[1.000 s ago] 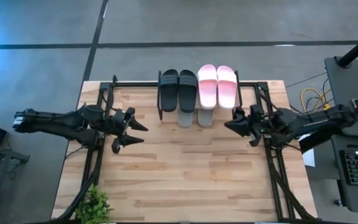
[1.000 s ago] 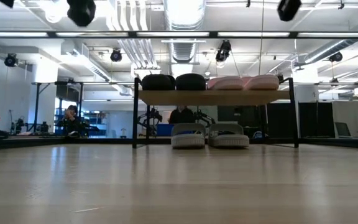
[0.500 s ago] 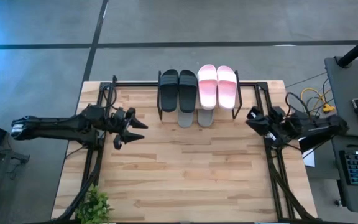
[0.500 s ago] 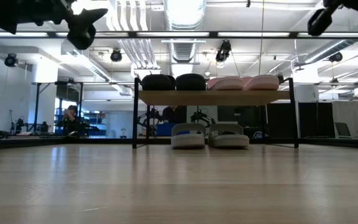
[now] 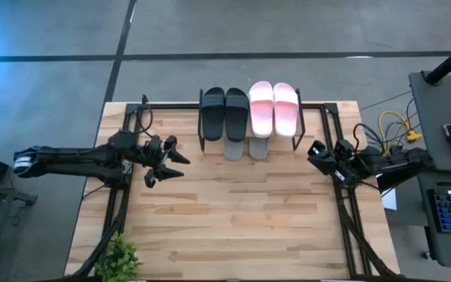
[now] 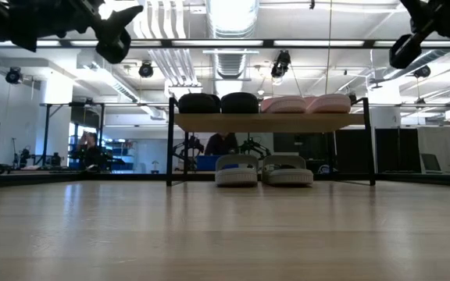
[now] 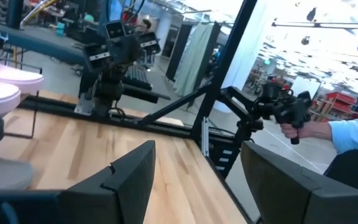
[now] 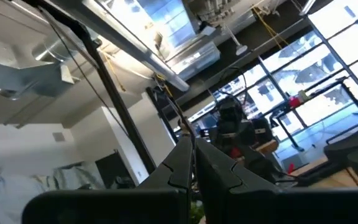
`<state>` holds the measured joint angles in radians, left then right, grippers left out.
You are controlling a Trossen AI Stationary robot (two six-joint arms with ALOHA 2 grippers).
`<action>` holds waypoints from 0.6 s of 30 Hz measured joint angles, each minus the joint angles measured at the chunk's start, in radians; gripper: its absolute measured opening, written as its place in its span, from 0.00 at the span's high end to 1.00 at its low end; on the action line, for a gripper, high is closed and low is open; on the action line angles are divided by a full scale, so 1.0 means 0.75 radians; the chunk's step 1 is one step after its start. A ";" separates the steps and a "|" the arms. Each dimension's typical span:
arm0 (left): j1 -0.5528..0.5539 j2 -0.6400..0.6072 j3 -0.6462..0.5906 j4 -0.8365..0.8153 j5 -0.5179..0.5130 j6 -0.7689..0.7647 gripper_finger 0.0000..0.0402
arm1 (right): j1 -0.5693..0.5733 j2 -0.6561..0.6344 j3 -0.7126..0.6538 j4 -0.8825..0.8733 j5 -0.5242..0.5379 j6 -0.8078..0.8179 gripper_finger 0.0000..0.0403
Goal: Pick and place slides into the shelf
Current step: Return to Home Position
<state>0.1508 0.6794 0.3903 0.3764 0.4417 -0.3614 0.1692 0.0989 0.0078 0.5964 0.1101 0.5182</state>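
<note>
A pale wooden table (image 5: 233, 227) stands on a grey floor, with an open workshop hall visible beyond its far edge in the low view. The shelf (image 6: 272, 122) sits at the middle of the far edge. The black slides (image 5: 225, 113) lie side by side on the left half of its top board and the pink slides (image 5: 273, 108) on the right half. The grey slides (image 6: 264, 170) rest beneath on the table, their ends poking out toward the near edge. Every slide's long axis runs far-to-near, across the line between the two arms.

The left gripper (image 5: 174, 160) hovers off the shelf's left side with its fingers (image 7: 129, 180) spread and empty. The right gripper (image 5: 313, 154) hangs just beside the shelf's right legs, fingers (image 8: 179, 165) pressed together on nothing. The right gripper is the nearer of the two. All six slides look stowed, so what remains is likely only retreat. That move turns on each gripper pulling sideways toward its own table edge, away from the shelf's legs.
</note>
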 joint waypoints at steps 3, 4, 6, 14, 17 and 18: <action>0.000 0.055 -0.015 0.102 0.009 -0.001 0.44 | 0.000 0.021 0.000 0.043 -0.049 -0.028 0.97; 0.000 0.074 -0.020 0.138 0.010 -0.003 0.44 | 0.000 0.020 0.001 0.054 -0.079 -0.054 0.97; 0.004 0.111 -0.036 0.208 0.015 -0.012 0.44 | 0.000 0.009 0.001 0.072 -0.143 -0.121 0.97; 0.050 0.219 -0.078 0.326 0.051 -0.034 0.44 | 0.000 -0.127 0.002 0.011 -0.329 -0.364 0.97; 0.080 0.243 -0.078 0.330 0.086 -0.029 0.44 | -0.002 -0.131 0.003 -0.047 -0.339 -0.363 0.97; 0.090 0.249 -0.078 0.331 0.099 -0.028 0.44 | -0.004 -0.130 0.003 -0.063 -0.341 -0.358 0.97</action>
<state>0.2186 0.8661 0.3317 0.6250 0.5160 -0.3827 0.1662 0.0016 0.0101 0.5488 -0.1456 0.2499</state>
